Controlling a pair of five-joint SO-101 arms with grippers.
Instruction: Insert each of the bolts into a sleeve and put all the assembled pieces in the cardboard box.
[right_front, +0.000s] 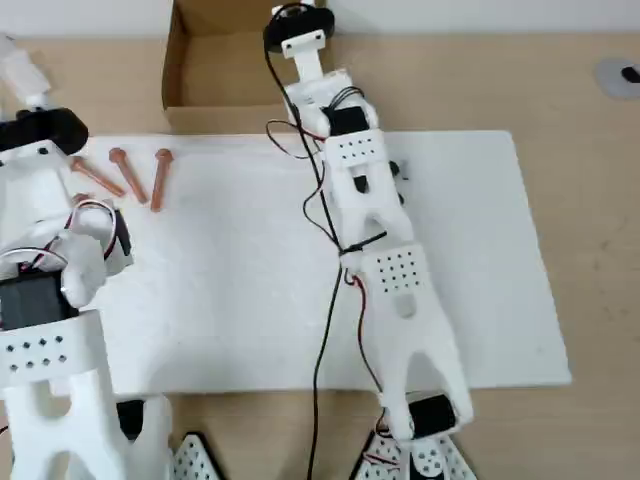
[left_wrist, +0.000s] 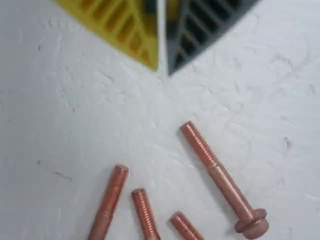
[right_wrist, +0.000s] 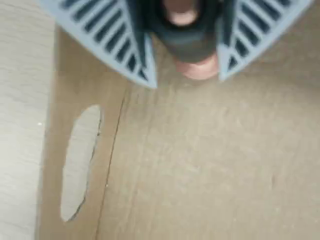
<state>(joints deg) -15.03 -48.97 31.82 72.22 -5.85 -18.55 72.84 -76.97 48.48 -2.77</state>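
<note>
My right gripper (right_wrist: 186, 75) is shut on a black sleeve (right_wrist: 187, 42) with a copper bolt (right_wrist: 197, 70) through it, just above the floor of the cardboard box (right_wrist: 200, 165). From above, that arm (right_front: 350, 150) stretches to the box (right_front: 215, 70) at the table's far edge. Several loose copper bolts (right_front: 128, 172) lie on the white foam mat (right_front: 300, 260) at its far left. My left gripper (left_wrist: 162, 60) hangs shut and empty over the mat, a short way from the threaded end of the nearest bolt (left_wrist: 222, 180).
An oval handle hole (right_wrist: 80, 160) is cut in the box wall. The left arm (right_front: 50, 300) covers the mat's near left corner. A small dark part (right_front: 398, 170) lies beside the right arm. A grey disc (right_front: 617, 75) sits at the far right.
</note>
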